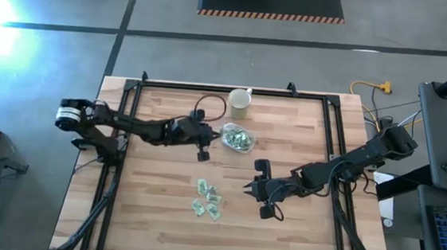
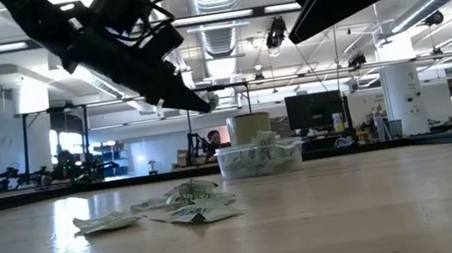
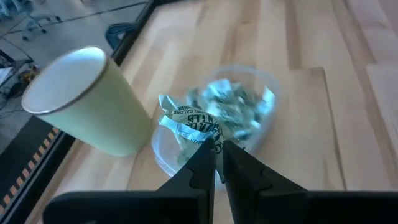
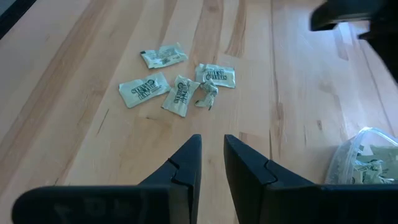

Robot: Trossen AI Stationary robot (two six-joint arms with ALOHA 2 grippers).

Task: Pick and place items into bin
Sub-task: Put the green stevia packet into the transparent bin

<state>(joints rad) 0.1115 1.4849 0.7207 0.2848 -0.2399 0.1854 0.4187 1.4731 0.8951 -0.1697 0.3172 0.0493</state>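
Wooden table [image 1: 160, 224] — bin [image 1: 238, 138] heaped with packets; left gripper [image 3: 214, 157] pinches a packet [image 3: 189, 124] above it — right gripper [image 4: 211, 155] slightly parted, empty.

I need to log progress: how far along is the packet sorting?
Most packets already fill the bin. The left end effector, shut on one packet, holds it over the bin. Five loose packets remain on the table; the right end effector hangs near them, empty.
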